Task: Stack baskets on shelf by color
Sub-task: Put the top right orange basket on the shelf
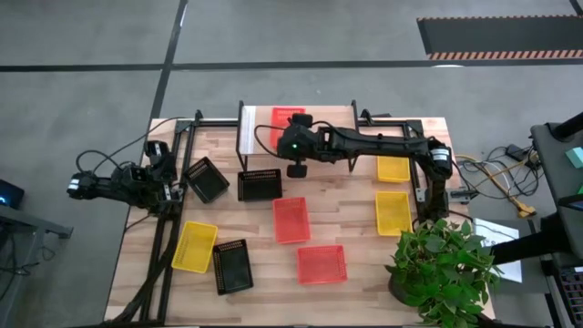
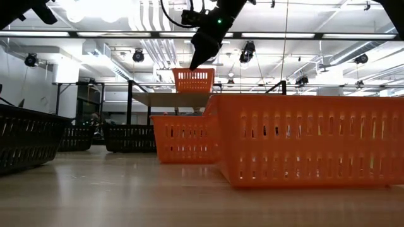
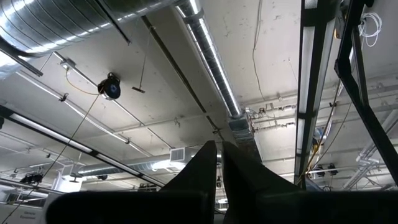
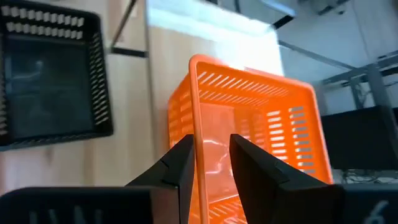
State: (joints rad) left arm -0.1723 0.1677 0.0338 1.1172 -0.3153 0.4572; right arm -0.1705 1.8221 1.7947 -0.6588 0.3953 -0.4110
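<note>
With the rim of the red-orange slotted plastic basket (image 4: 249,124) on the light wooden plank shelf (image 1: 255,128) at the table's far edge lying between the parted, released fingers of the right gripper (image 4: 210,163), the basket could be dragged off or tipped if a finger catches the wall on withdrawal. The left gripper (image 3: 219,168) is clenched on nothing at the table's left edge. Nine baskets are counted: three red-orange, three yellow, three black.

2 dark arms (image 1: 364,143), black cabling
</note>
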